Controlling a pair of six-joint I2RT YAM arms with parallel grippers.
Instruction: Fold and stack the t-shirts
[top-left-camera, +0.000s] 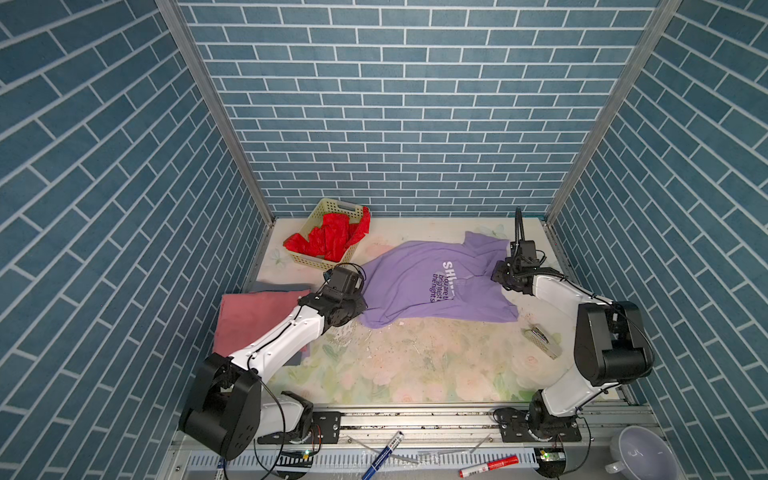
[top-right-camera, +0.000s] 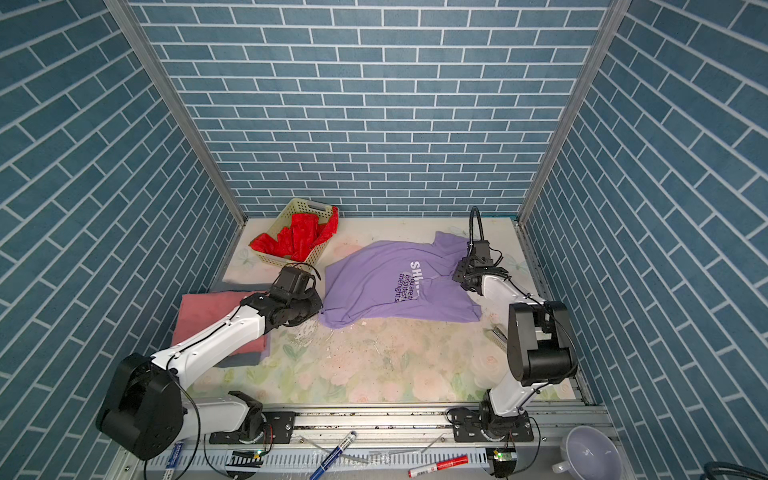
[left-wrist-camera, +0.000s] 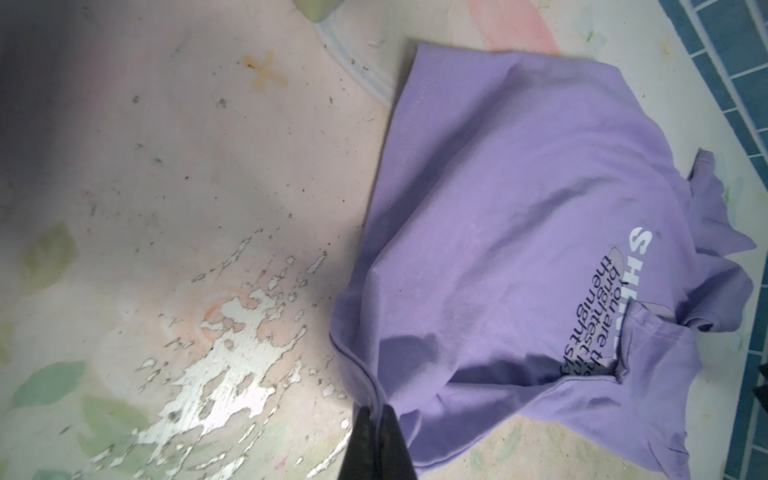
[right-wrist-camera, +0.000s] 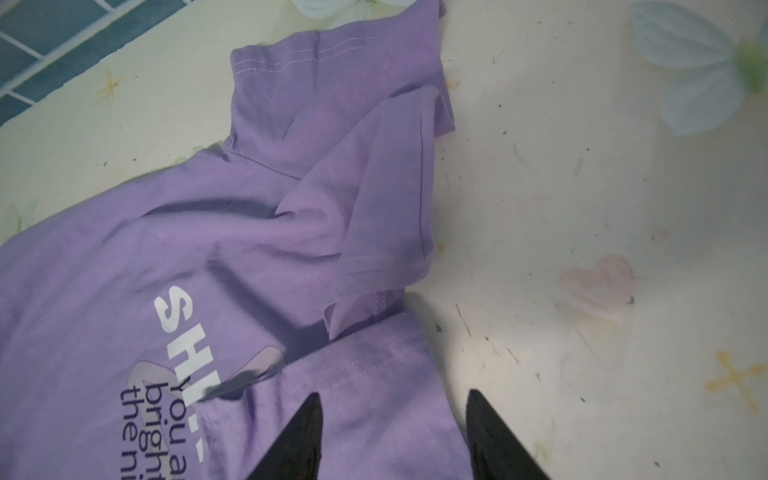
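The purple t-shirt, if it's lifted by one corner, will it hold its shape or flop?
Probably flops: the purple t-shirt lies creased, a sleeve folded over. Likely light, since the cloth bunches thin where the left fingers pinch it. Dragging may wrinkle it further.

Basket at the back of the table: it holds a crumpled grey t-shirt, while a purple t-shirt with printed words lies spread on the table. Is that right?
Not quite. The t-shirt crumpled in the pale yellow perforated basket is a bright red t-shirt, not grey, as both top views show. The rest holds: the lilac-purple t-shirt with printed words lies spread on the table.
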